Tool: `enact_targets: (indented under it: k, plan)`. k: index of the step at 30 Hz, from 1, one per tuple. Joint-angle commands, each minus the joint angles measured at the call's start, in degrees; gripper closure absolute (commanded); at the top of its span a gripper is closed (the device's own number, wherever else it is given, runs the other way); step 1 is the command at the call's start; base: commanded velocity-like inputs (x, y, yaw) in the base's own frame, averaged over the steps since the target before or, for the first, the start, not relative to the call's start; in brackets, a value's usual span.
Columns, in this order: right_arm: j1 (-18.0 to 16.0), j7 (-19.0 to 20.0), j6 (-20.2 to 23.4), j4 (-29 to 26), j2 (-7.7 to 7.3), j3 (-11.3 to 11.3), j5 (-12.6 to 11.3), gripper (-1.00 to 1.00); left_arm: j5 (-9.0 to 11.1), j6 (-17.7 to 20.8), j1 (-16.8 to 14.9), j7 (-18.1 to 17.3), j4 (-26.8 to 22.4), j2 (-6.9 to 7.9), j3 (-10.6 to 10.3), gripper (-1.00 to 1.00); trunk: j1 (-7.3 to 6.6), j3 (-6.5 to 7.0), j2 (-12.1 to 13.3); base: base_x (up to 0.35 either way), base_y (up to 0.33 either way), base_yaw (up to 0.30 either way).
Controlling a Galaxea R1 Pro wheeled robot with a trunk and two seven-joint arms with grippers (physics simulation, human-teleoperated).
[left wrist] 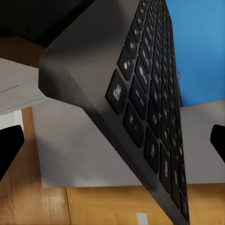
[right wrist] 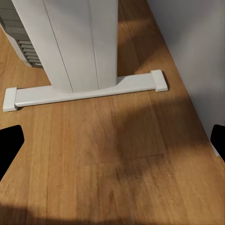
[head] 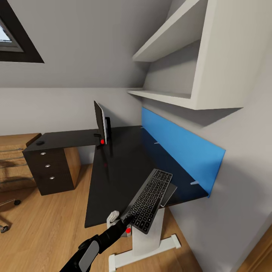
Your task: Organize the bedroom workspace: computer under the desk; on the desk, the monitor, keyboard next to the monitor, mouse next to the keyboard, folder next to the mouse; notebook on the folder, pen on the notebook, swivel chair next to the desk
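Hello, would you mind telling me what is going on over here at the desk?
The robot's left pincer is open at the near end of the keyboard, which is tilted up over the near end of the black desk; whether its far end touches the desk is hard to tell. The monitor stands upright farther back on the desk, so the keyboard is not yet beside it. The right wrist view looks down at the wooden floor and the desk's white foot.

A home study corner under a sloped attic ceiling. A black L-shaped bench carries a monitor and keyboard. White wall shelves hang above, over wooden flooring.
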Motion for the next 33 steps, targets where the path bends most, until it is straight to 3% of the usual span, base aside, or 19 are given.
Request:
enact_targets:
  k: [1,33]
  plan:
    - [-0.06,0.08,-0.22,0.12,-0.02,-0.46,0.54,-1.0,0.61,0.53,-0.03,0.01,0.11,-0.01,-0.04,-1.0,0.0,-0.06,-0.03,0.0,0.0,0.0]
    - [-0.06,0.08,-0.24,0.12,-0.02,-0.46,0.54,-1.0,0.67,0.53,-0.02,-0.29,1.26,0.0,0.04,-1.0,0.0,-0.06,-0.03,0.0,-0.02,0.0]
